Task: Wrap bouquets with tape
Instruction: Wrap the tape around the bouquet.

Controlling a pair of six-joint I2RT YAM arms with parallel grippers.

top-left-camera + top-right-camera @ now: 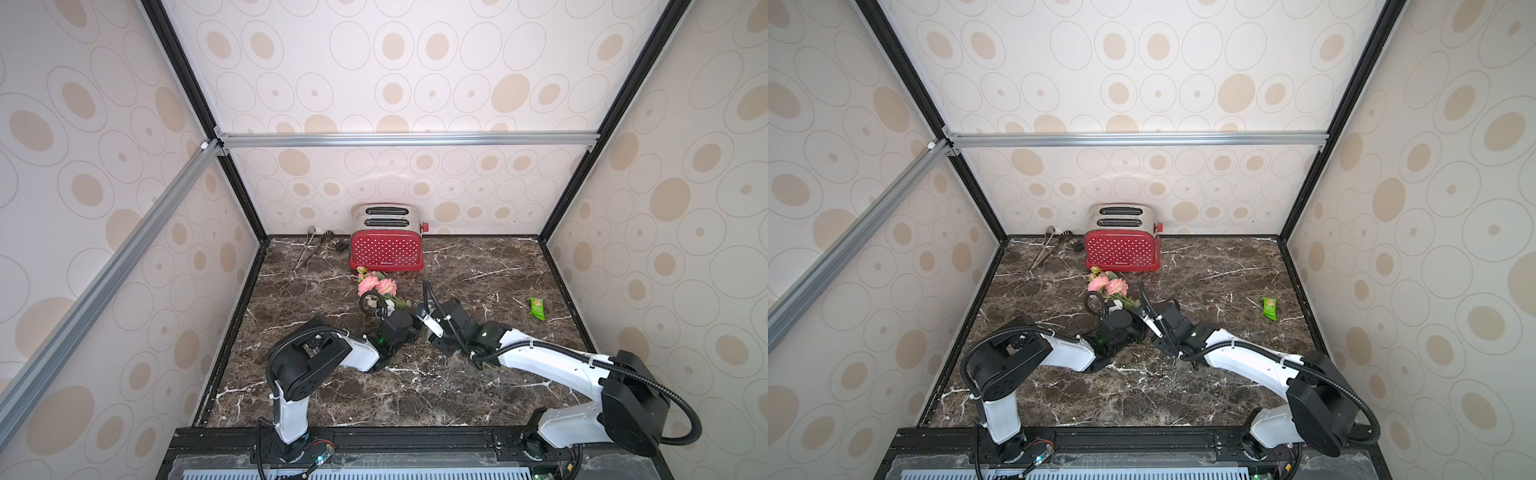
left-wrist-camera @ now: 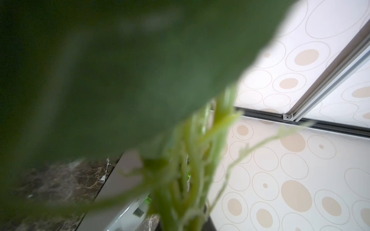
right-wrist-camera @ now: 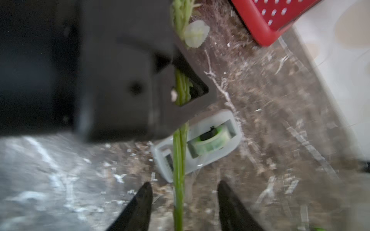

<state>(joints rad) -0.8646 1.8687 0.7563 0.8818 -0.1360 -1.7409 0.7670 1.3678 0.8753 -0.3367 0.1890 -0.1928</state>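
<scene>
Two pincers are being seen close together above the middle of the dark marbled counter [image 1: 415, 395] in both top views. One small bouquet [image 1: 377, 285] of pink and cream flowers is being held by its thin green stems [image 3: 178, 156]. From the right wrist, the left pincer [image 3: 185, 90] is being shown clamped shut on the bundle, which is being passed through the black jaws and out beyond them. The flower heads are being carried just in front of the red toaster [image 1: 386, 249]; whether they are resting on the counter cannot be told. In the left wrist view, the frame is being filled mostly by a blurred green leaf [image 2: 100, 80], with the stems [image 2: 190, 180] being pressed close to the lens.

The right pincer [image 3: 184, 185] is being held open. Its two black fingertips [image 3: 147, 192] are standing apart, and the free end of the stems is being framed between them with no contact visible. The tape dispenser [image 3: 200, 144], light grey with a greenish roll set in its middle, is being left flat on the counter beneath the stems, just beside the left pincer. A green snack packet [image 1: 537, 308] is being left well apart toward the right side of the counter. Metal tongs [image 1: 309, 249] are being rested by the back wall beside the toaster.
</scene>
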